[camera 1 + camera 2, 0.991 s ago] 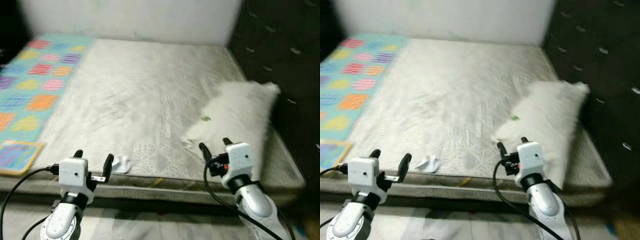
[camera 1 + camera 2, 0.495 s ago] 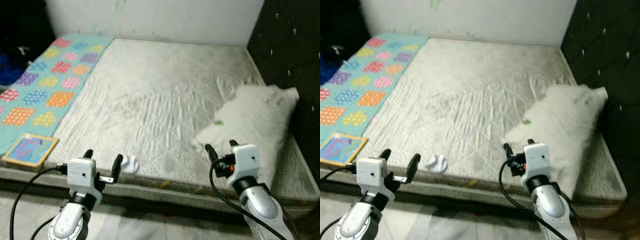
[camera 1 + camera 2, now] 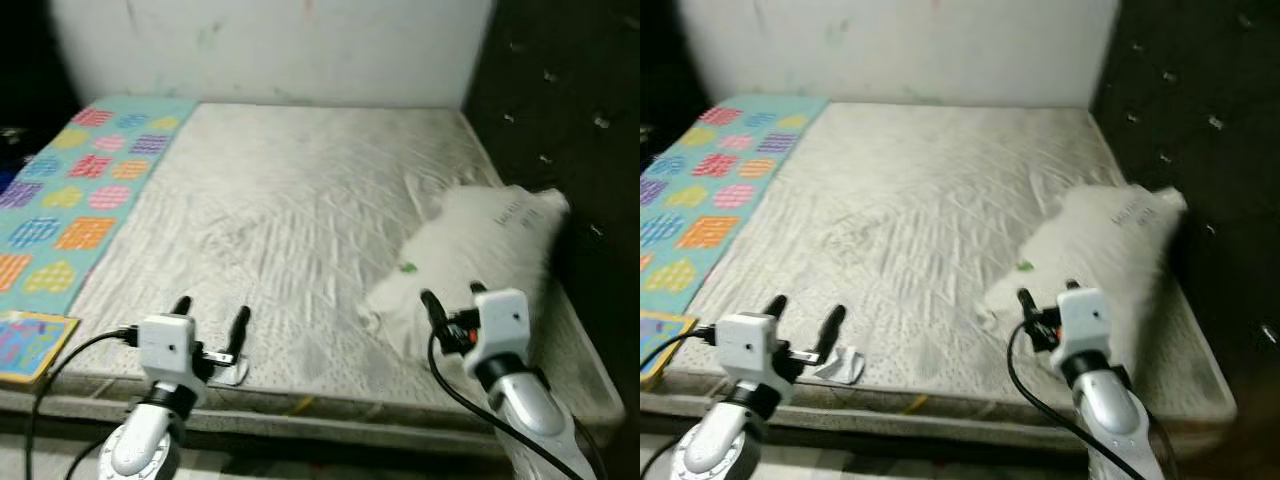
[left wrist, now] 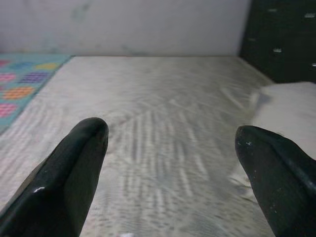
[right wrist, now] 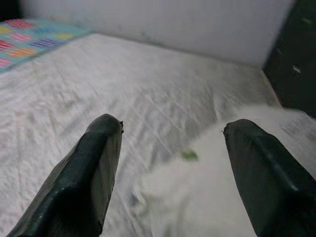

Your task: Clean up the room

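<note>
A big bare mattress with a pale grey quilted cover (image 3: pixel 290 220) takes up most of the scene, pushed up against a white wall (image 3: pixel 270 50) at the far side and a black tufted headboard (image 3: pixel 560 110) on the right. A teal blanket printed with multicoloured patches (image 3: pixel 70 190) is spread along the left side of the mattress. A fluffy white pillow with a small green tag (image 3: pixel 470 260) is slumped on the right part of the mattress, right up against the headboard. A flat colourful picture book (image 3: pixel 25 345) is seen at the near left edge, on the end of the blanket. A small crumpled white scrap of paper or tissue (image 3: pixel 843 366) is left lying on the near edge of the mattress, just beside the left gripper (image 3: pixel 210 322), which is held over that edge with its two black fingers spread apart. The right gripper (image 3: pixel 452 297) is held over the near end of the pillow, fingers likewise parted and nothing between them.
</note>
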Controlling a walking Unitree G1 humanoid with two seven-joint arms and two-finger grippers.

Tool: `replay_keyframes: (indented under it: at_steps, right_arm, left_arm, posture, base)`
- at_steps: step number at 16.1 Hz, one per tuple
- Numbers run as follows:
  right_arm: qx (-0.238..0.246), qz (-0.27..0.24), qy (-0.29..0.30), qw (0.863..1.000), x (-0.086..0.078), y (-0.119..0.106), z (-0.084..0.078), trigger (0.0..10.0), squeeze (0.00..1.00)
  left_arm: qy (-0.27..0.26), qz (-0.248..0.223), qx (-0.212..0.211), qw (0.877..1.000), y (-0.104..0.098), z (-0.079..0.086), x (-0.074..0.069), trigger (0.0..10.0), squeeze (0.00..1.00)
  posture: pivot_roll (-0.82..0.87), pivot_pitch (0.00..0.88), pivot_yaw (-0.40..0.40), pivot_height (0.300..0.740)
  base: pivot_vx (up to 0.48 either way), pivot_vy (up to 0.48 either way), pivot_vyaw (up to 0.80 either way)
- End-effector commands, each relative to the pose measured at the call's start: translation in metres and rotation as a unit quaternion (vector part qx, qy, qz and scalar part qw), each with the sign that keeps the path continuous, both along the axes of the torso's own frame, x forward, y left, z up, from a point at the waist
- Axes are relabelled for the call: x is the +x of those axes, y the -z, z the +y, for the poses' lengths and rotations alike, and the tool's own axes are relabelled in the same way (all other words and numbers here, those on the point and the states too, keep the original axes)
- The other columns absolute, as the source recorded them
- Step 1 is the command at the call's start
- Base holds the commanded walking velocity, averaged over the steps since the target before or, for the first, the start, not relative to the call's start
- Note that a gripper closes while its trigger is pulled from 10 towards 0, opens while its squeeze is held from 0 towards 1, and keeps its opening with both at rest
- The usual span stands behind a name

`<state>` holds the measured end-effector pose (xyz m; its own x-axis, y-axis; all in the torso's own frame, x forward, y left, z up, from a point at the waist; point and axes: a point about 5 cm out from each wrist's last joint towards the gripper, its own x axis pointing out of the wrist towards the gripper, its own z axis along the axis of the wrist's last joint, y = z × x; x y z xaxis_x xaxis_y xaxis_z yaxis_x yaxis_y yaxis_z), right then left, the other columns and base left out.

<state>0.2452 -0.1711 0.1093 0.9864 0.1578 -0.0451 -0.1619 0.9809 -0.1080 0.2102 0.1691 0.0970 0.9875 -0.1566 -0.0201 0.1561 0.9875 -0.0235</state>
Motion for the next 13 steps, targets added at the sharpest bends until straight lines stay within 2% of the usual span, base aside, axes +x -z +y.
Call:
replay_keyframes:
  at_steps: [1,5,10,13]
  right_arm:
    - [0.005,-0.001,-0.007,1.0,0.0004,-0.0001,0.0057,10.0,0.0]
    - [0.007,0.001,-0.008,1.0,-0.0001,0.0012,0.0051,10.0,0.0]
    - [0.015,-0.002,-0.011,1.0,0.0033,0.0006,0.0081,10.0,0.0]
    - [0.023,0.003,-0.009,1.0,0.0035,0.0023,0.0091,10.0,0.0]
  left_arm:
    - [-0.004,0.004,0.004,1.0,0.0006,0.0035,-0.0002,10.0,0.0]
    - [-0.026,0.017,-0.021,0.999,0.0039,0.0062,0.0015,10.0,0.0]
    - [-0.021,0.023,-0.019,0.999,0.0061,0.0052,0.0026,10.0,0.0]
    - [-0.016,0.023,-0.02,0.999,0.0064,0.0039,0.0035,10.0,0.0]
  posture:
    - [-0.01,0.101,-0.058,0.74]
    - [-0.01,0.098,-0.06,0.74]
    - [0.0,0.086,-0.065,0.74]
    - [0.0,0.075,-0.063,0.74]
  base:
    - [0.304,0.0,0.0]
    - [0.0,0.0,0.0]
    - [0.0,0.0,0.0]
    - [0.0,0.336,0.0]
